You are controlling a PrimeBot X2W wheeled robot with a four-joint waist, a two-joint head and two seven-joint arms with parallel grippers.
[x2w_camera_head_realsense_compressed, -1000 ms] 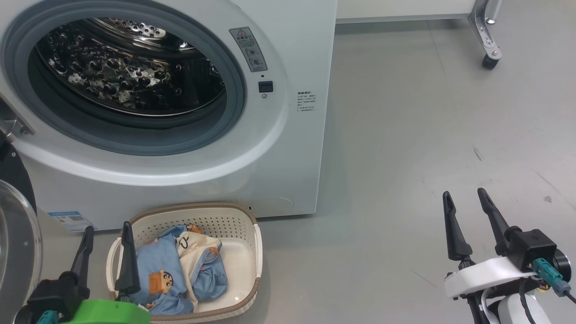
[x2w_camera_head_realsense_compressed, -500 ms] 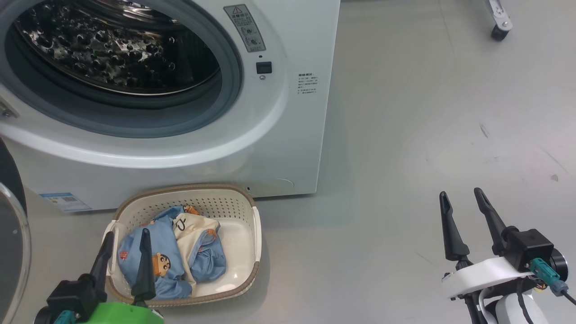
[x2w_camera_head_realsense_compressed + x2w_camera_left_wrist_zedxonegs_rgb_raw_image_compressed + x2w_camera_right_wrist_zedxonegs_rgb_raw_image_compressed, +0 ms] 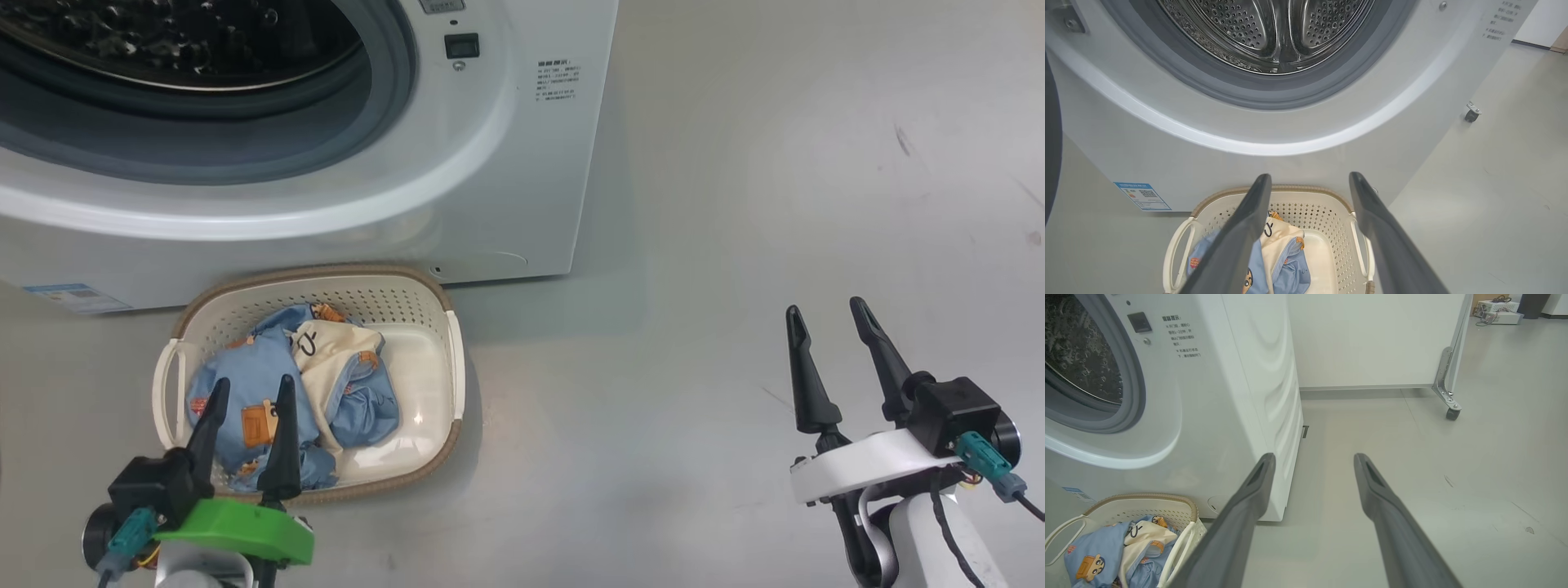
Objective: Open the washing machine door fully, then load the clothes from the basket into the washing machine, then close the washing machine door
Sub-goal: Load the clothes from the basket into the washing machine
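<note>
Head's dipping now: the whole head view has slid, and the washing machine (image 3: 506, 163) runs off the top with only the lower curve of its mouth left. That's the camera going down, the machine hasn't budged. The mouth stands bare, and the washing machine door (image 3: 1050, 143) is just a dark sliver at the far left of the left wrist view, swung well clear. So opening looks done, and I'd call loading the step in hand.

The basket (image 3: 318, 269) sits on the floor (image 3: 694, 327) right against the machine's foot, directly beneath and ahead of the left gripper (image 3: 253, 382). Here's the real move: that gripper has come across from the basket's left handle to hang over the clothes (image 3: 245, 367), the blue heap with the cream piece folded in. Its fingers are spread wide with nothing between them, and I can't tell if the tips touch the cloth yet. The right gripper (image 3: 824, 306) is just as wide and just as empty over bare floor, with the basket well off to its left. It's sitting lower than a second ago.

The left wrist view looks straight up past its fingers into the drum (image 3: 1274, 32), steel paddles and all, and no garment shows in the part seen. It also catches the blue label (image 3: 1142, 196) down low. The right wrist view gives the machine's ribbed side panel, and beyond its fingers a small caster (image 3: 1452, 413) under a white frame
</note>
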